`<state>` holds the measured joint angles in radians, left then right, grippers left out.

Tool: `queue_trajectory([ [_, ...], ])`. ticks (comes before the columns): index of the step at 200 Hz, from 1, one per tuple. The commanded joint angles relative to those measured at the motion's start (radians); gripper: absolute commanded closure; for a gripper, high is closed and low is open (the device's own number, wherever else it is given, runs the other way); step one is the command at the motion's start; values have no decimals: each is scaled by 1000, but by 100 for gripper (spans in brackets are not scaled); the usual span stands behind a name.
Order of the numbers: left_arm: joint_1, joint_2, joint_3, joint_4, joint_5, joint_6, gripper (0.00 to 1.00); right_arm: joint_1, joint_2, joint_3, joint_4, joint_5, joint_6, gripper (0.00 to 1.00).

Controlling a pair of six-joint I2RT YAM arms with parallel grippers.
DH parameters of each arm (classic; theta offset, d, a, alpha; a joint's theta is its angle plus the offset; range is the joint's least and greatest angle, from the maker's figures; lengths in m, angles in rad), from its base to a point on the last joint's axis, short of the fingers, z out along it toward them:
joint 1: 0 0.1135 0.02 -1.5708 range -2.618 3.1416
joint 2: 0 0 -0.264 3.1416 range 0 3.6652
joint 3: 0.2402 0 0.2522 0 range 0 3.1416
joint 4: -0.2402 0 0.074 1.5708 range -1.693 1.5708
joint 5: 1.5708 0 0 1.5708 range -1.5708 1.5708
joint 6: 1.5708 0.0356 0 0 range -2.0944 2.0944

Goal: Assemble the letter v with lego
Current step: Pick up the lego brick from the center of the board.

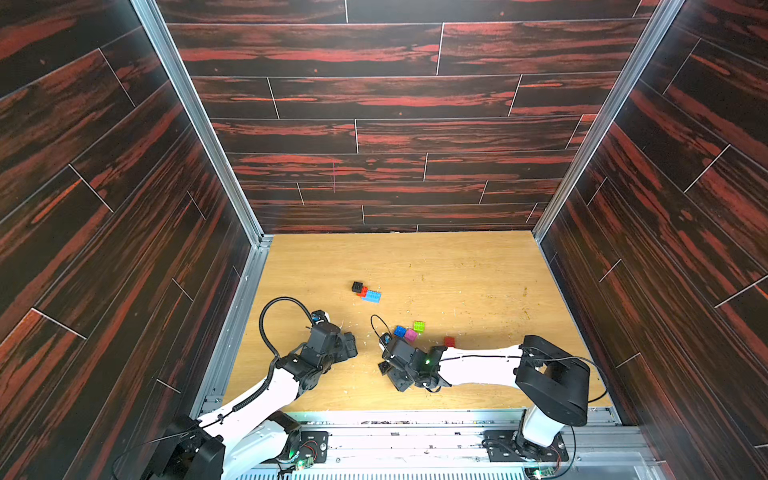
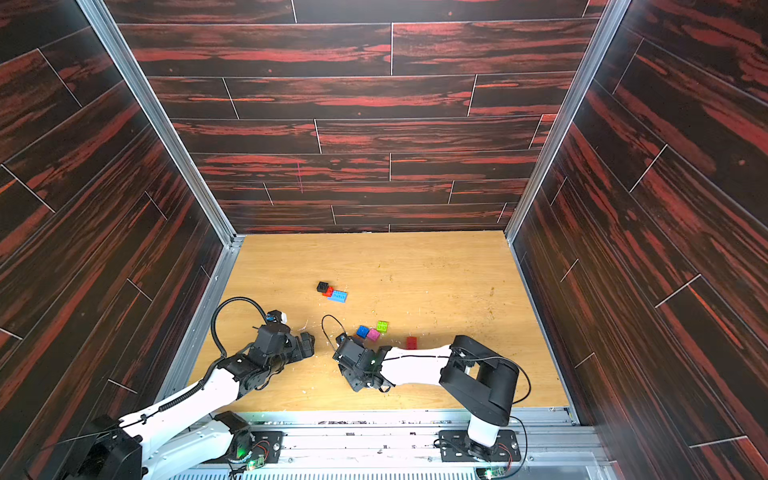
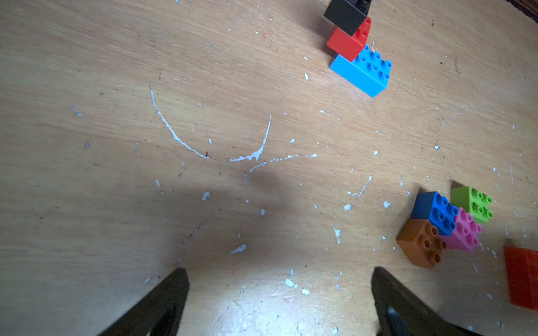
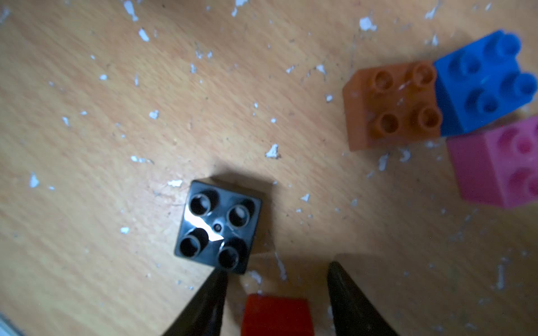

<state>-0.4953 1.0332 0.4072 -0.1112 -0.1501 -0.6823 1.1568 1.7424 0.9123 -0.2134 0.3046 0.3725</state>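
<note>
The right gripper [image 4: 276, 267], jaws parted, straddles a red brick [image 4: 276, 315] without clamping it. The black square brick [image 4: 218, 227] sits just beyond one jaw. The left gripper [image 3: 280, 270] gapes empty.

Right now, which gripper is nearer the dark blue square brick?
Right. The right gripper sits just on the robot's side of the dark blue brick; the left gripper is farther off to the robot's left, bare table between.

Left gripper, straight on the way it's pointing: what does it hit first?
Probably just the table. The open left gripper has bare wood ahead; the black-red-blue stack and the loose bricks sit off that line. Depth is unclear.
</note>
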Motion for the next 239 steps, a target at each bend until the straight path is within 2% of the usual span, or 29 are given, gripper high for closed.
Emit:
queue_trajectory([
  [1, -7, -8, -15, -15, -17, -9, 0, 0, 21, -21, -79, 11, 36, 39],
  [70, -15, -35, -27, -33, -35, -16, 0, 8, -82, -126, -61, -29, 62, 39],
  [126, -22, -15, -24, -24, -34, -21, 0, 13, -55, -136, -60, -45, 65, 40],
  [187, -27, -27, -33, -31, -45, -26, 0, 71, -52, -135, -77, -6, 104, 40],
  [239, -28, -28, -40, -30, -46, -30, 0, 75, -57, -158, -67, 1, 126, 41],
])
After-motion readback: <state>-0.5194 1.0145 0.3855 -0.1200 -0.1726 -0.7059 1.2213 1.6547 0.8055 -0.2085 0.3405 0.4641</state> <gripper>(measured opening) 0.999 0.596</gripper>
